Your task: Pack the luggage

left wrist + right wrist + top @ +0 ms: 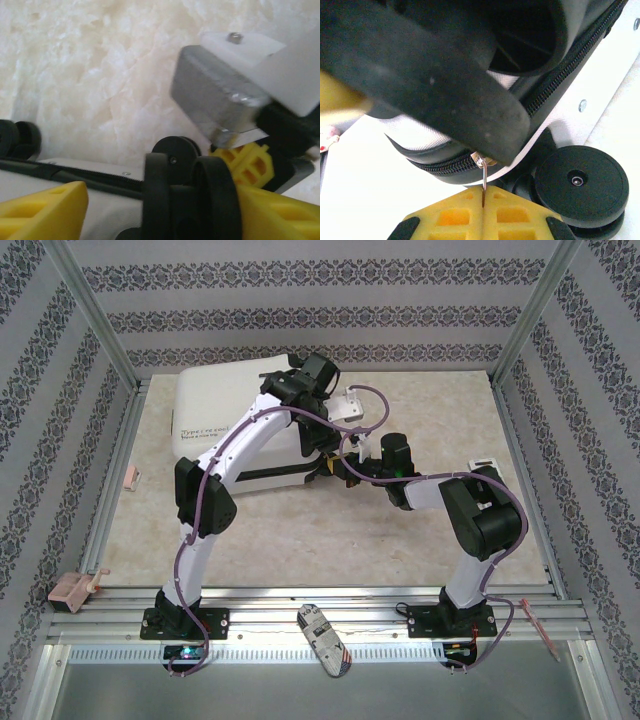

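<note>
— What lies on the pale marbled surface [400,530]?
— The luggage [225,410], at the far left. The right fingers [520,215] are pressed together, pinching its zipper pull [483,172], with a black wheel [580,180] just beside.
— And the left?
— The left fingers [40,210] are spread, straddling the twin wheels [212,200], with the right arm crowding close.

Left arm [205,502] arched toward the far side, left gripper [165,182] with yellow fingers [42,212] spread apart, right arm [478,525] folded leftward, right gripper [484,200] pinched tight on a thin zipper pull [483,176].
</note>
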